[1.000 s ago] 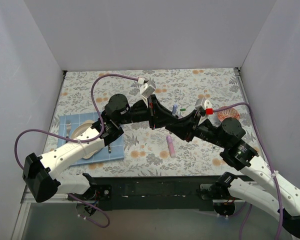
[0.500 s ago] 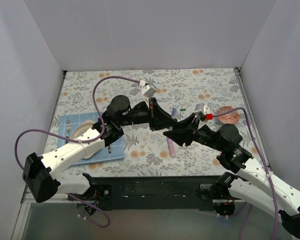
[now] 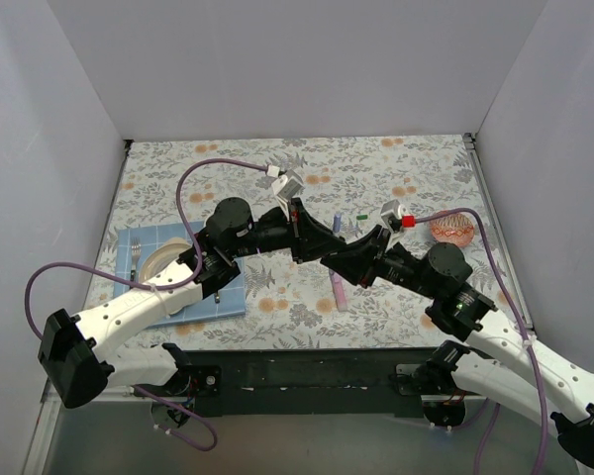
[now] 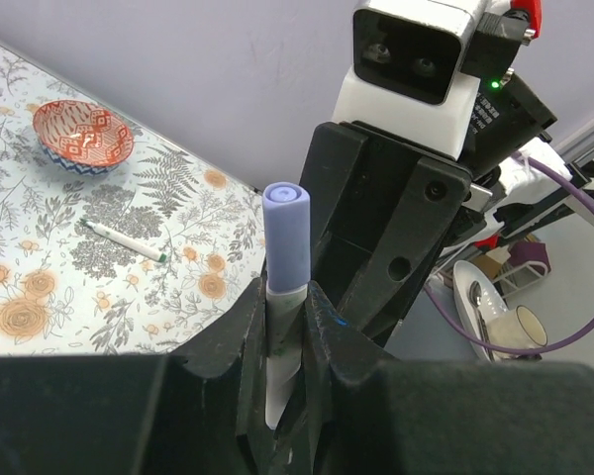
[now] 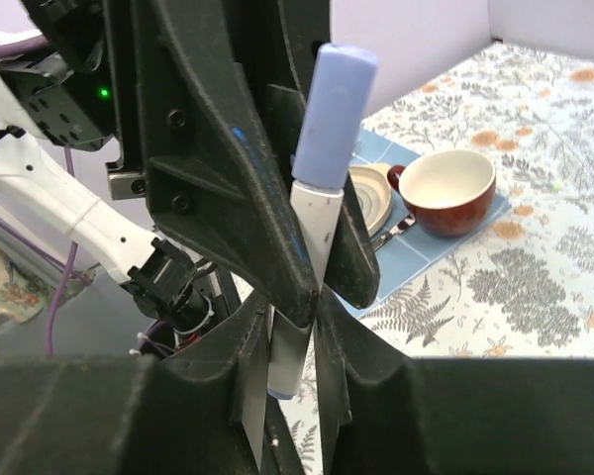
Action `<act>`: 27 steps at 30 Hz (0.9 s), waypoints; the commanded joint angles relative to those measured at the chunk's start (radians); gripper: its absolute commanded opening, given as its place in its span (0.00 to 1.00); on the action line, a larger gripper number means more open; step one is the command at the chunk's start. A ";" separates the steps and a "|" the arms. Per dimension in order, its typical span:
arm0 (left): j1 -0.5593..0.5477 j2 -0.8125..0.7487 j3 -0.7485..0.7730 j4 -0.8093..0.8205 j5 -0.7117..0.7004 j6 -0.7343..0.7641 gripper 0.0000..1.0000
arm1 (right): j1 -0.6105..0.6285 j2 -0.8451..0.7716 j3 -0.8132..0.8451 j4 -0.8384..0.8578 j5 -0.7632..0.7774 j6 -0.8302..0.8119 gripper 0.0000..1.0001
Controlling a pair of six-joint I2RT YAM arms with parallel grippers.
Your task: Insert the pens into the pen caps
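Left wrist: shows left gripper (image 4: pixel 285 299) clenched on upright white pen (image 4: pixel 280 351), purple cap (image 4: pixel 286 237) seated on its top end, held above the worktop (image 3: pixel 277 178) middle. Right wrist: shows right gripper (image 5: pixel 292 341) straddling the pen's lower barrel; cannot tell whether clamped.

My left fingers (image 4: pixel 228 341) do not hide the bottom end of the pen (image 4: pixel 283 327). They look blurry up close. The far pen (image 4: pixel 124 240) is too small to see well.
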 commanded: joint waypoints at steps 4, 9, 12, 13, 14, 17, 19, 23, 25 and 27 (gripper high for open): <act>-0.020 -0.055 -0.010 0.032 0.047 -0.020 0.00 | -0.010 0.019 0.038 -0.059 0.110 0.051 0.37; -0.020 -0.049 0.003 0.024 0.036 -0.021 0.00 | -0.012 0.033 0.021 -0.032 0.057 0.063 0.44; -0.020 -0.048 0.008 0.010 0.022 -0.015 0.00 | -0.010 0.030 -0.014 -0.007 0.041 0.077 0.45; -0.020 -0.049 0.005 0.010 0.019 -0.015 0.00 | -0.010 0.029 -0.020 0.007 0.037 0.082 0.45; -0.020 -0.051 0.002 0.012 0.016 -0.017 0.00 | -0.010 0.026 -0.025 0.010 0.032 0.083 0.45; -0.020 -0.054 -0.006 0.018 0.007 -0.021 0.00 | -0.012 0.027 -0.031 0.025 0.015 0.089 0.45; -0.020 -0.054 0.000 0.007 0.002 -0.018 0.00 | -0.010 0.025 -0.038 0.033 0.010 0.091 0.44; -0.020 -0.063 0.010 -0.014 -0.030 -0.001 0.00 | -0.010 0.024 -0.057 0.054 -0.020 0.103 0.46; -0.019 -0.063 0.014 -0.023 -0.033 0.003 0.00 | -0.012 0.022 -0.077 0.068 -0.031 0.120 0.47; -0.020 -0.060 0.019 -0.028 -0.033 0.005 0.00 | -0.010 0.013 -0.089 0.082 -0.029 0.134 0.46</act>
